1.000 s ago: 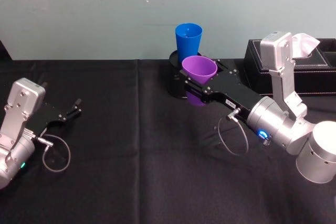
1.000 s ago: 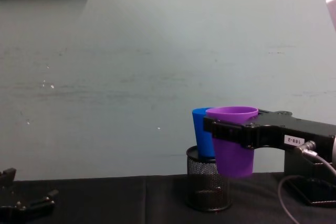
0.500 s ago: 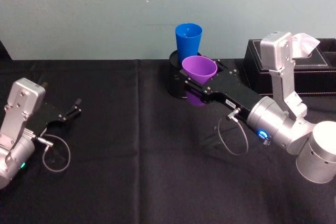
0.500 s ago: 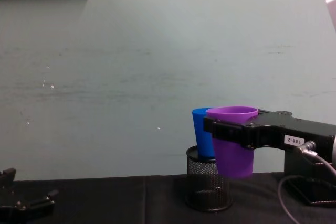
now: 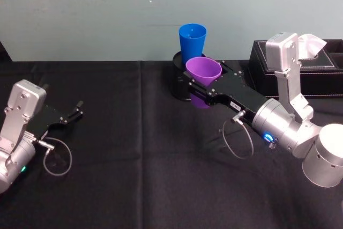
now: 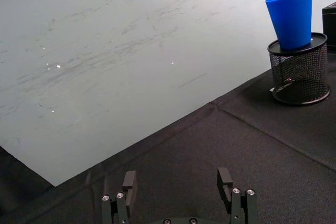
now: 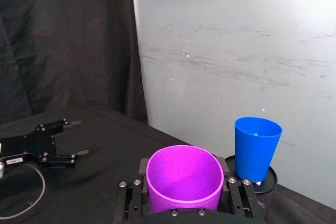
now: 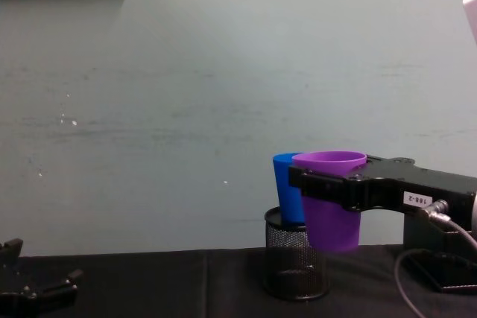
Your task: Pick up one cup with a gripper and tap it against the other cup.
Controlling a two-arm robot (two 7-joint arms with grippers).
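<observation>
**Purple cup held aloft just in front of blue cup**

- Table (image 5: 134, 175): black cloth, pale wall behind.
- Right arm: silver, with a blue light ring, reaching in from the right towards the back centre.
- Right gripper (image 5: 205, 81): black flat jaws clamped on the two sides of the purple cup (image 5: 203, 71), just below its rim.
- Black box (image 5: 316, 73): back right on the table, white tissue (image 5: 311, 44) sticking out of the top.
- Left gripper (image 6: 177, 174): low over the table's left side, well apart from the cups. Jaws spread, nothing between them.
- Mesh pen holder (image 8: 287, 266): black, standing on the table at back centre.
- Blue cup (image 5: 192, 40): standing upright on top of the upturned holder.
- Purple cup: upright, mouth up, clear of the table. It sits just in front of the blue cup, rims at about the same height in the chest view. The right wrist view shows a gap between the rims. Contact lower down: cannot tell.
- White label (image 8: 416, 200) on the right gripper's side: reads "188-2".
</observation>
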